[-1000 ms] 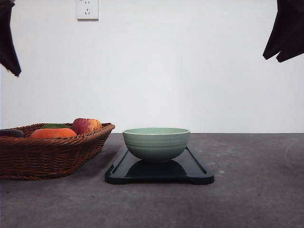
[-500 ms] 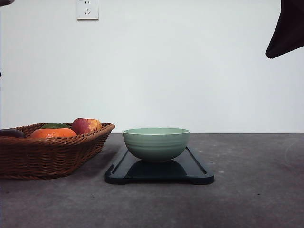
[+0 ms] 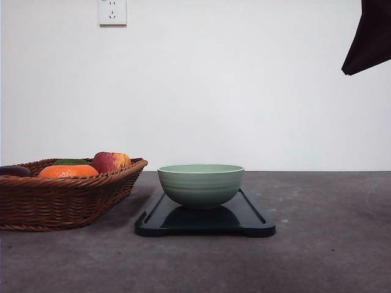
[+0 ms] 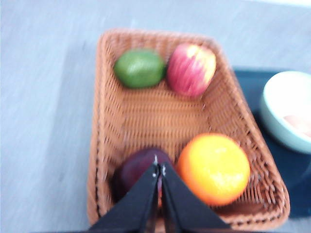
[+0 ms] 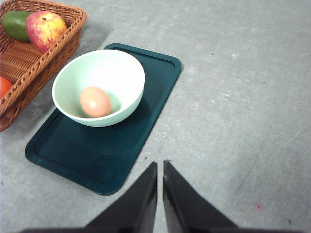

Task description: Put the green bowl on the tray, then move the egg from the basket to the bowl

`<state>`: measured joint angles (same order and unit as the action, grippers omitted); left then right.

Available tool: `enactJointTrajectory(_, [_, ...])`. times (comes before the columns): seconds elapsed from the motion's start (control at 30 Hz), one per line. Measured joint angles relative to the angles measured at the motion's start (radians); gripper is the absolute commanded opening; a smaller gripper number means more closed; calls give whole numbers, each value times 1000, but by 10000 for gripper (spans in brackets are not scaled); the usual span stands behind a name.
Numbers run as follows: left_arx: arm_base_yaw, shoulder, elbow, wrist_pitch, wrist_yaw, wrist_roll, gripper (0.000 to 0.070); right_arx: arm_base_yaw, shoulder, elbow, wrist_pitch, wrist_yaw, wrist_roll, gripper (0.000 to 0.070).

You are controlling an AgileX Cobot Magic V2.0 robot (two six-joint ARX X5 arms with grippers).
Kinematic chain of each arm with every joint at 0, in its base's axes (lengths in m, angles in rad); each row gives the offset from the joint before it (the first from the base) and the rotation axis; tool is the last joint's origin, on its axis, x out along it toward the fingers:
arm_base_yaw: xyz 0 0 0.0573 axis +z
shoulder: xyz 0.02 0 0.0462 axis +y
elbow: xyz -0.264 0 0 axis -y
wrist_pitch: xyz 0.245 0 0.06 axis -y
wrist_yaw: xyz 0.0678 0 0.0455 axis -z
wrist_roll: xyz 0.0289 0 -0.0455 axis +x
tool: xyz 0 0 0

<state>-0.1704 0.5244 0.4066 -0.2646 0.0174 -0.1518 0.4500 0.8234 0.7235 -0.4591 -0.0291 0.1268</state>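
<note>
The green bowl (image 3: 201, 185) sits upright on the tray (image 3: 250, 221), and the right wrist view shows an egg (image 5: 95, 101) lying inside it, a little off centre on the bowl's floor. The tray rests flat on the grey worktop (image 3: 330, 244), its long side running away from the robot in the front view, with bare tray surface showing on the near side of the bowl in the right wrist view. The basket (image 3: 61, 198) stands just beside the tray on the robot's left, not touching it as far as the front view tells. In the basket lie a red apple (image 4: 191, 69) and a green fruit (image 4: 139, 68) side by side at one end, and an orange (image 4: 214, 168) next to a dark purple fruit (image 4: 133, 170) at the other end.

The left hand (image 4: 160, 171) hangs above the basket over the dark purple fruit, its fingers pressed together and holding nothing. The right hand (image 5: 160, 167) is raised over the worktop near a corner of the tray, fingers likewise nearly closed and empty. A wall socket (image 3: 112, 11) is on the white wall behind.
</note>
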Motion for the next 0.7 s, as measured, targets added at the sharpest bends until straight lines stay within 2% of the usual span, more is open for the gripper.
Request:
enactJointTrajectory(0.1, [74,-131,-114,59,7,13,0,0,0,0,0,0,0,11])
enactJointTrajectory(0.33, [160,-366,-298,59,7,14,0,0,0,0,0,0,0,11])
enactJointTrajectory(0.7, [195,-520,-374,85,7,17,0,0,0,0,0,2,0,11])
